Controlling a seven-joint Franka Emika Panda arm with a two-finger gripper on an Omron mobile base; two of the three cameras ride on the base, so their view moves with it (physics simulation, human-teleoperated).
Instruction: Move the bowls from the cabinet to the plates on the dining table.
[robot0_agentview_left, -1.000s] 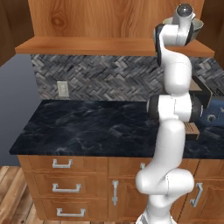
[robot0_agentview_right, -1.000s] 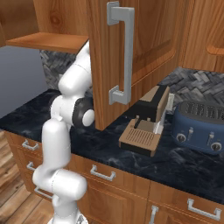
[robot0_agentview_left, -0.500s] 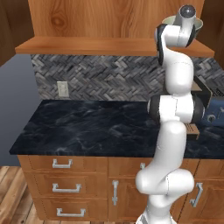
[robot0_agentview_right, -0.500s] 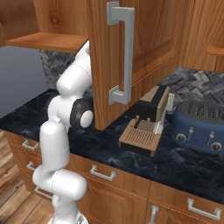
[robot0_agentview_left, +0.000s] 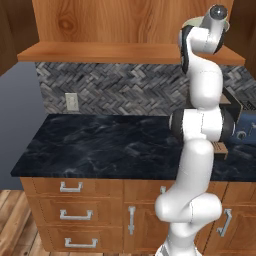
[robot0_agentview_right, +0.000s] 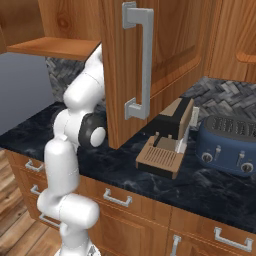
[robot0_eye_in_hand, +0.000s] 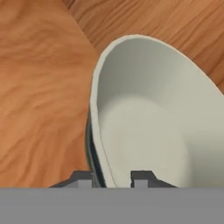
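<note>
A grey-white bowl (robot0_eye_in_hand: 162, 118) with a dark mottled outside lies on the orange-brown wood of the cabinet shelf (robot0_eye_in_hand: 39, 96). My gripper (robot0_eye_in_hand: 112, 178) straddles its near rim, one fingertip (robot0_eye_in_hand: 83, 177) outside the wall and the other inside. A small gap still shows between the inner fingertip and the wall, so the jaws stand narrowly open. In the left base view the arm reaches up to the cabinet shelf (robot0_agentview_left: 100, 52), and a sliver of the bowl (robot0_agentview_left: 199, 21) peeks out behind the wrist. The cabinet door (robot0_agentview_right: 170, 55) hangs open beside the arm. The plates and the dining table are out of view.
Below the cabinet runs a black marble counter (robot0_agentview_left: 100, 145) over wooden drawers (robot0_agentview_left: 75, 187). A blue toaster (robot0_agentview_right: 227, 145) and a brown and black coffee machine (robot0_agentview_right: 162, 155) stand on the counter to the arm's right. The door's grey bar handle (robot0_agentview_right: 142, 60) juts out close to the arm.
The wrist at the shelf has crept slightly to the right. The rest of the arm and the things on the counter have stayed where they were.
</note>
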